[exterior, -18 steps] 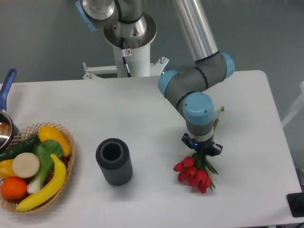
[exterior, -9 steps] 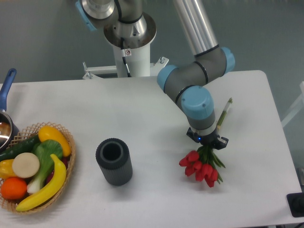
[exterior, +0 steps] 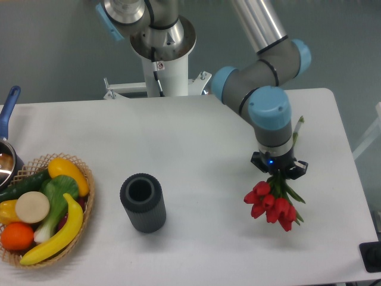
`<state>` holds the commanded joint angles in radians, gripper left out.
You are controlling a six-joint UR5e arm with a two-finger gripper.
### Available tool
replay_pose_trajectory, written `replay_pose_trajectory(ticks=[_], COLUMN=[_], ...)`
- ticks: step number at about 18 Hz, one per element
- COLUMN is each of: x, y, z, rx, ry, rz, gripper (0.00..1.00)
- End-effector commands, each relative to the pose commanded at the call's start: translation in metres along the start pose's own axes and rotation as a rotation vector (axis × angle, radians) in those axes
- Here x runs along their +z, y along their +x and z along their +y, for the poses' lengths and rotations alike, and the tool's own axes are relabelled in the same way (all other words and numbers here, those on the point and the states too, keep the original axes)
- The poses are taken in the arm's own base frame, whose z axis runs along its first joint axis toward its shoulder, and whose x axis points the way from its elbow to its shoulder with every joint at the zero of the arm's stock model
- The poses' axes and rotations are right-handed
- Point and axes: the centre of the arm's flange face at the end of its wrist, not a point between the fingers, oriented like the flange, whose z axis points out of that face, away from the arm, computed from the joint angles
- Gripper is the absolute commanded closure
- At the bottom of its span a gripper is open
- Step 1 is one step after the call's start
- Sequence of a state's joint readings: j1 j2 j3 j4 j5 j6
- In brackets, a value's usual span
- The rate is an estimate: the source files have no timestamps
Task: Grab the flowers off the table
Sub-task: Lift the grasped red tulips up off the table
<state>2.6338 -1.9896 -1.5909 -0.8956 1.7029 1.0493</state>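
White and matte, the table (exterior: 178, 137) is a wide flat rectangle with rounded corners, set before a plain grey-green wall. One robot arm (exterior: 262, 71) reaches down over its right part; it has a smooth silver tube, grey joints and pale blue caps. Its small black gripper (exterior: 278, 173) points downward with both fingers clamped on the thin green stems of the flowers (exterior: 271, 202). This single bunch has about seven glossy red tulip buds clustered below the gripper, with narrow green leaves spreading at the sides and one pale stem end poking up behind the wrist. From this view it is unclear whether the buds touch the tabletop.

Left of centre stands one dark grey cylinder (exterior: 143, 202), ribbed on the outside and hollow, open at the top. At the far left sits one round woven wicker basket (exterior: 83, 173) holding smooth toy-like produce: one yellow banana, one yellow pepper, one orange, one green leafy vegetable, one dark green cucumber and one pale round slice. One metal pot (exterior: 6, 161) with a blue handle is cut off by the left edge.
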Motion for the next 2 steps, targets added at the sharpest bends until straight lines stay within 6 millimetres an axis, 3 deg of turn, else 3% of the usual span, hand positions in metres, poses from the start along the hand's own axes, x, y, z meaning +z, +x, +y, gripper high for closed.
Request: replay_pose_trajectory(ticks=[2], x=[-0.0015], y=[-0.001], z=[-0.0005], rx=[-0.001], ry=[-0.001], rz=[0.005], gripper=[1.0])
